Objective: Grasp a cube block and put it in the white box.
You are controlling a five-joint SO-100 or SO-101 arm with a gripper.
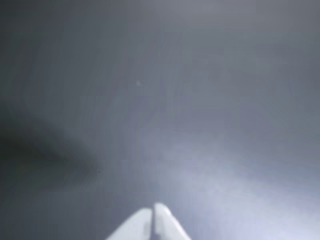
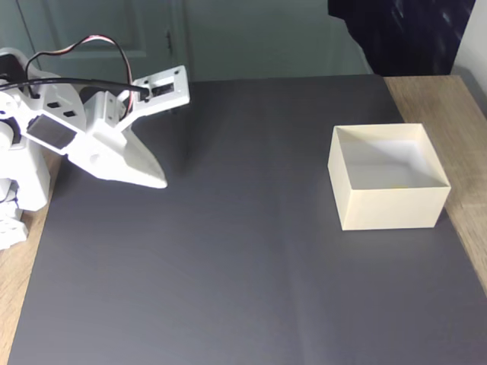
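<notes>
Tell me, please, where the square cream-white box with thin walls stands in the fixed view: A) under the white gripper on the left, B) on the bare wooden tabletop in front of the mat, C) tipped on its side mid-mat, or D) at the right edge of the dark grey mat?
D: the square cream-white box stands upright at the right edge of the dark grey mat, far from the white gripper.

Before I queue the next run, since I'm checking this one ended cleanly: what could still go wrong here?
1. Only a faint yellow sliver shows at the white box's front inner edge, so the cube's placement can't be confirmed.
2. The box sits at the right edge of the dark mat, near the table edge; a nudge could shift it.
3. The gripper hangs low over the mat, fingers together.
</notes>
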